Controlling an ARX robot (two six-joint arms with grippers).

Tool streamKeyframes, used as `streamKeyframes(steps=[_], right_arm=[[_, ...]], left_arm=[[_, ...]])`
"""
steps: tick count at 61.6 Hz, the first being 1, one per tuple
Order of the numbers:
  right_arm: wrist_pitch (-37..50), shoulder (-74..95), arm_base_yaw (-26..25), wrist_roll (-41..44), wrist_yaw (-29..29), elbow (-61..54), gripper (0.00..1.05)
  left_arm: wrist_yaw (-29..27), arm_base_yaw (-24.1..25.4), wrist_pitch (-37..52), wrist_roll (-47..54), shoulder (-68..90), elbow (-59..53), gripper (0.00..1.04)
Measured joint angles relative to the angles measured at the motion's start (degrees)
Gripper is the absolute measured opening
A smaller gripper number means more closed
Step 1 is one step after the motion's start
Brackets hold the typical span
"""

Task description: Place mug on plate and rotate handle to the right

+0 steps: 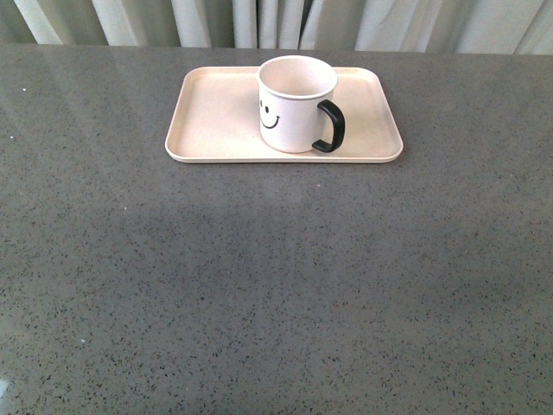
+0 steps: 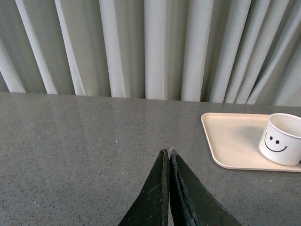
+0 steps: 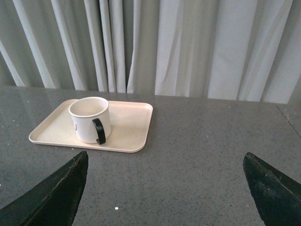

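Grey speckled stone forms the table (image 1: 276,285). Nearest the wrist cameras are the two tools. The left gripper (image 2: 169,151) has its black fingers pressed together with nothing between them, and it hangs over the table well to the side of the plate. The right gripper (image 3: 164,157) is spread wide and empty, a finger at each edge of its picture, facing the plate from a distance. Neither arm shows in the front view.

Further back the plate (image 1: 216,112) lies flat near the table's far edge. The mug (image 1: 289,108) stands upright on it, a little right of the middle and close to the near rim. The handle (image 1: 333,127) juts to the right, angled slightly toward the robot.

Both parts of the task look done, or very nearly. At most the next move is a small twist to square the handle fully rightward, which would suit the spread right gripper. Otherwise the arms need only keep clear.

Some things are hard to make out. The smiley face is turned leftward, so the front view shows only part of it. The left wrist view hides the handle and cuts the mug at the picture's edge. Only fingers of either tool are visible. Pale curtain (image 1: 259,22) closes the scene behind.
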State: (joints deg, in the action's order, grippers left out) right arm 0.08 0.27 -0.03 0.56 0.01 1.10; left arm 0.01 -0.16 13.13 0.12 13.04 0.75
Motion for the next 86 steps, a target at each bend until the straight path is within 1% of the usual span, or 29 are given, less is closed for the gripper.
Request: streamKeyframes(steps=[11, 15, 16, 29, 30, 33, 34, 40, 48, 49, 51, 52, 54, 56, 57, 58, 59, 60, 61, 62, 63, 65, 67, 69, 74, 80, 86], right_arm=[[0.0, 0.0, 0.0, 0.0, 0.0, 0.0, 0.96], [0.0, 0.0, 0.0, 0.0, 0.0, 0.0, 0.96], [0.0, 0.0, 0.0, 0.0, 0.0, 0.0, 0.96], [0.0, 0.0, 0.0, 0.0, 0.0, 0.0, 0.96], [0.0, 0.0, 0.0, 0.0, 0.0, 0.0, 0.96], [0.0, 0.0, 0.0, 0.0, 0.0, 0.0, 0.96], [0.0, 0.0, 0.0, 0.0, 0.0, 0.0, 0.96], [0.0, 0.0, 0.0, 0.0, 0.0, 0.0, 0.96], [0.0, 0.0, 0.0, 0.0, 0.0, 0.0, 0.96], [0.0, 0.0, 0.0, 0.0, 0.0, 0.0, 0.96], [0.0, 0.0, 0.0, 0.0, 0.0, 0.0, 0.96], [0.0, 0.0, 0.0, 0.0, 0.0, 0.0, 0.96], [0.0, 0.0, 0.0, 0.0, 0.0, 0.0, 0.96], [-2.1, 1.5, -0.7, 1.6, -2.7, 0.7, 0.96], [-7.2, 3.9, -2.0, 3.9, -8.0, 2.8, 0.96], [-10.3, 5.7, -2.8, 4.5, -10.6, 4.1, 0.96], [-16.4, 10.2, -4.4, 7.5, -15.5, 7.0, 0.96], [-19.2, 12.5, -5.0, 8.9, -17.9, 8.5, 0.96], [-24.5, 18.0, -5.9, 11.8, -21.2, 11.5, 0.96], [-28.9, 22.9, -6.1, 15.0, -26.1, 14.2, 0.96], [-30.8, 25.5, -6.1, 16.2, -28.0, 15.5, 0.96], [-35.3, 34.2, -5.6, 19.3, -34.3, 19.9, 0.96], [-34.4, 41.3, -4.7, 20.6, -37.2, 23.6, 0.96], [-32.0, 46.0, -4.0, 20.9, -37.7, 26.4, 0.96], [-25.2, 55.1, -2.9, 20.0, -36.2, 32.1, 0.96], [-17.4, 65.3, -0.5, 17.2, -32.6, 39.3, 0.96], [-12.9, 72.3, 1.6, 14.7, -29.7, 44.5, 0.96]], left_arm=[[0.0, 0.0, -3.1, 0.0, -3.0, 0.0, 0.01], [0.0, 0.0, -11.6, 0.0, -9.6, 0.0, 0.01], [0.0, 0.0, -12.4, 0.0, -10.6, 0.0, 0.01], [0.0, 0.1, -13.1, 0.0, -12.1, 0.0, 0.02], [0.0, 0.1, -13.2, 0.0, -12.1, 0.0, 0.04], [0.0, 0.1, -13.2, 0.0, -12.1, 0.0, 0.14], [0.0, 0.1, -13.2, 0.0, -12.1, 0.0, 0.16], [0.0, 0.1, -13.2, 0.0, -12.1, 0.0, 0.43], [0.0, 0.1, -13.2, 0.0, -12.1, 0.0, 0.75], [0.0, 0.1, -13.2, 0.0, -12.1, 0.0, 0.8], [0.0, 0.1, -13.2, 0.0, -12.1, 0.0, 0.87], [0.0, 0.1, -13.2, 0.0, -12.1, 0.0, 0.92], [0.0, 0.1, -13.2, 0.0, -12.1, 0.0, 0.97], [0.0, 0.1, -13.2, 0.0, -12.1, 0.0, 0.96], [-0.1, 0.1, -13.2, 0.0, -12.1, 0.0, 0.95], [-0.1, 0.1, -13.2, 0.0, -12.1, 0.0, 0.95], [-0.1, 0.1, -13.2, 0.0, -12.1, 0.0, 0.95], [-0.1, 0.1, -13.2, 0.0, -12.1, 0.0, 0.95], [0.0, 0.1, -13.2, 0.0, -12.1, 0.0, 0.96], [0.1, 0.1, -13.2, 0.0, -12.1, 0.0, 0.96], [0.1, 0.1, -13.2, 0.0, -12.1, 0.0, 0.96], [0.0, 0.1, -13.2, 0.0, -12.1, 0.0, 0.96], [0.0, 0.1, -13.2, 0.0, -12.1, 0.0, 0.96], [0.0, 0.1, -13.2, 0.0, -12.1, 0.0, 0.96], [0.0, 0.1, -13.2, 0.0, -12.1, 0.0, 0.96], [0.0, 0.1, -13.2, 0.0, -12.1, 0.0, 0.96], [0.0, 0.1, -13.2, 0.0, -12.1, 0.0, 0.96]])
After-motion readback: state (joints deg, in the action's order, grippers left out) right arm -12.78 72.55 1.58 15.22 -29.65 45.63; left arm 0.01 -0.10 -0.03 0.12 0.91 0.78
